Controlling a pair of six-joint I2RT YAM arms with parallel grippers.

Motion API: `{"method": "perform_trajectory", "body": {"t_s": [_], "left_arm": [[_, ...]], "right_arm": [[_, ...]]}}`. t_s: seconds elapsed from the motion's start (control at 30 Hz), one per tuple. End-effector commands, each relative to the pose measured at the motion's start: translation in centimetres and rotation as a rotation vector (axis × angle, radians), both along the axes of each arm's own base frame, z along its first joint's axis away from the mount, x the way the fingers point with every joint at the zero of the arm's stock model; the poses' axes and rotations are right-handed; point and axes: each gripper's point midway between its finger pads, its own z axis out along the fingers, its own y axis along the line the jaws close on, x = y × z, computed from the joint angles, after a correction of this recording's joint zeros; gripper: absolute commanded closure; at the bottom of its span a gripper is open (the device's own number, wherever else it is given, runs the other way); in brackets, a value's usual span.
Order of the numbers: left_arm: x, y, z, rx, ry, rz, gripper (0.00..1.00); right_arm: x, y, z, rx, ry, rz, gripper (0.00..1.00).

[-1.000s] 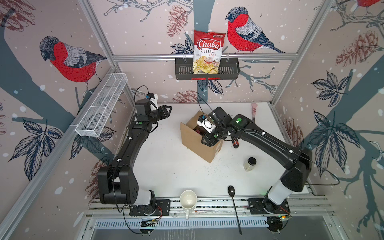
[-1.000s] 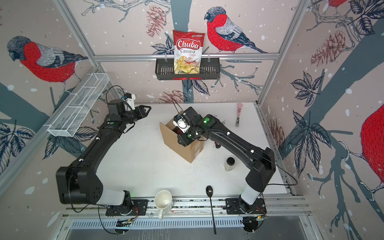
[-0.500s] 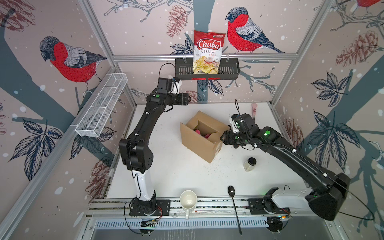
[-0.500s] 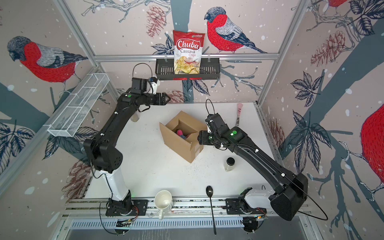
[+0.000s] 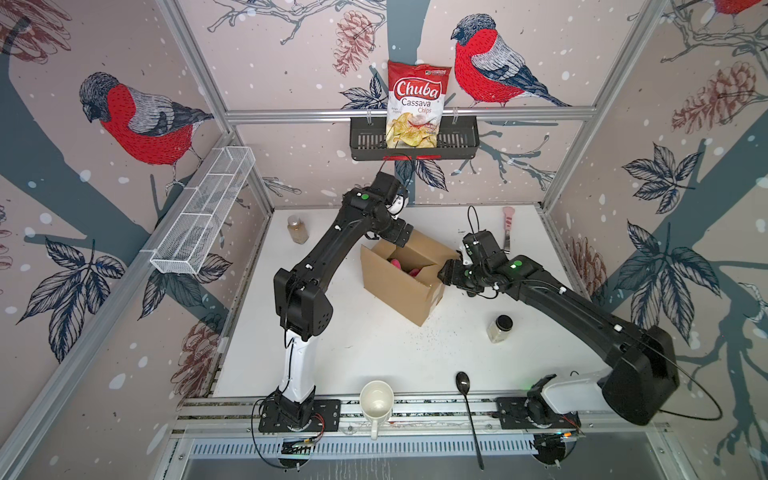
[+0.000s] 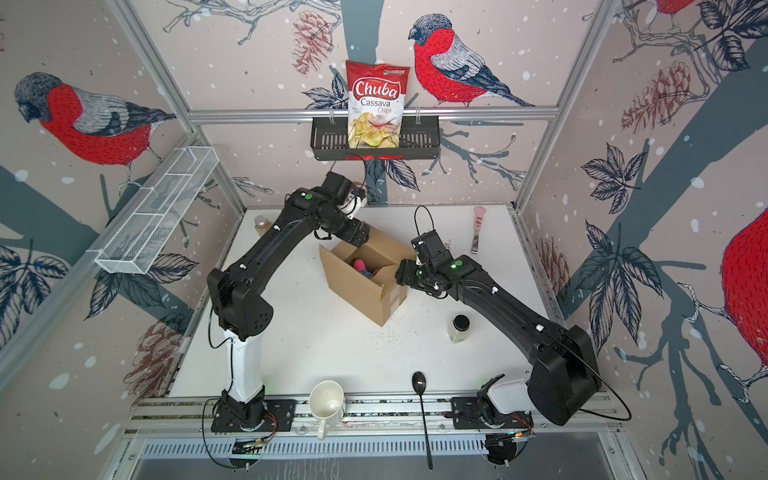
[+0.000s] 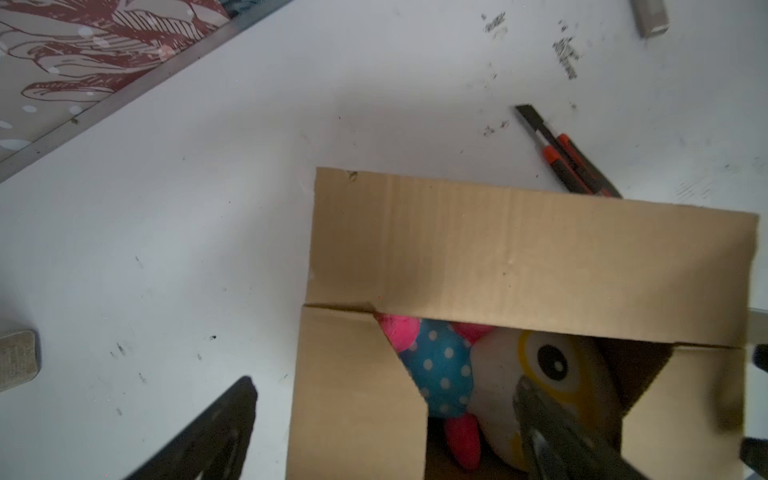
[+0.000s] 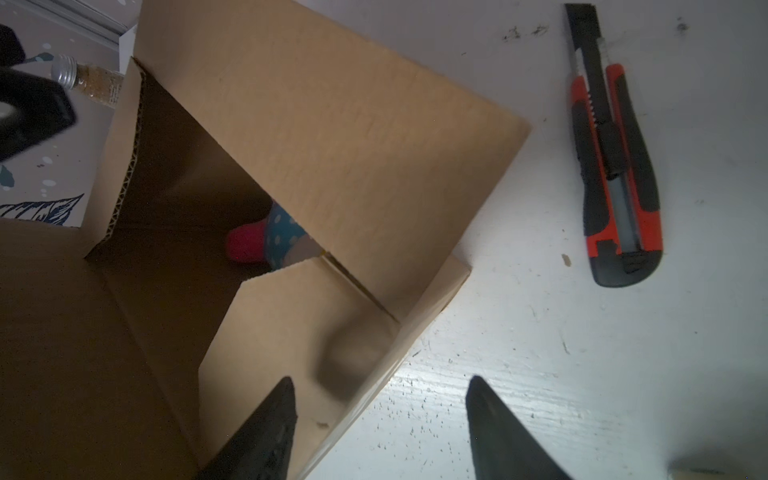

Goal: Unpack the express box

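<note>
The express box (image 5: pixel 409 286) stands open-topped in the middle of the tabletop (image 5: pixel 374 353), behind the mug (image 5: pixel 376 401) and spoon (image 5: pixel 462 380) at the front rail and between the two arms.

It looks like plain corrugated card, so probably light. The walls should be stiff, but the flaps will likely fold at their creases. With so little in it, I'd expect it to slide on the smooth tabletop if tugged. The best hold is probably a pinch over a wall's top rim, not a flap.

The right gripper (image 8: pixel 379 380) is at the box's right end with its fingers apart. One finger is over an inner flap and the other is outside over bare tabletop, and they grip nothing.

Further back, the left gripper (image 7: pixel 384 384) hangs over the far-left corner with its fingers spread wide and empty. One is outside the box and the other is above a plush toy (image 7: pixel 478 374).

The toy looks soft and squashable, so its body is probably the place to take it.

Both top views show only a scrap of pink inside the box. The left wrist view shows the toy's spotted blue patch and ringed eye.

A utility knife (image 8: pixel 615 166) lies just beyond the box in both wrist views. I can't find it in the top views, where the right arm covers that spot.
</note>
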Motion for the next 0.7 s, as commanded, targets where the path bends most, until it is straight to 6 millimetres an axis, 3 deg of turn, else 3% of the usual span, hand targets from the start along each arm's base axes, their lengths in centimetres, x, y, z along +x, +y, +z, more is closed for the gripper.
{"method": "perform_trajectory", "body": {"t_s": [0.0, 0.5, 0.6, 0.67], "left_arm": [[-0.9, 1.2, -1.9, 0.142, 0.025, 0.022, 0.04], [-2.4, 3.4, -4.4, 0.360, 0.024, 0.052, 0.05], [-2.3, 4.1, -4.6, 0.391, 0.013, 0.075, 0.09], [-2.0, 4.7, -4.0, 0.409, -0.014, 0.104, 0.20]], "right_arm": [[0.4, 0.6, 0.4, 0.041, -0.019, 0.024, 0.37], [1.0, 0.0, -1.9, 0.040, 0.023, 0.006, 0.38], [1.3, -0.1, -2.1, 0.028, 0.026, -0.002, 0.39], [1.4, -0.2, -2.3, 0.021, 0.028, -0.006, 0.39]]}}
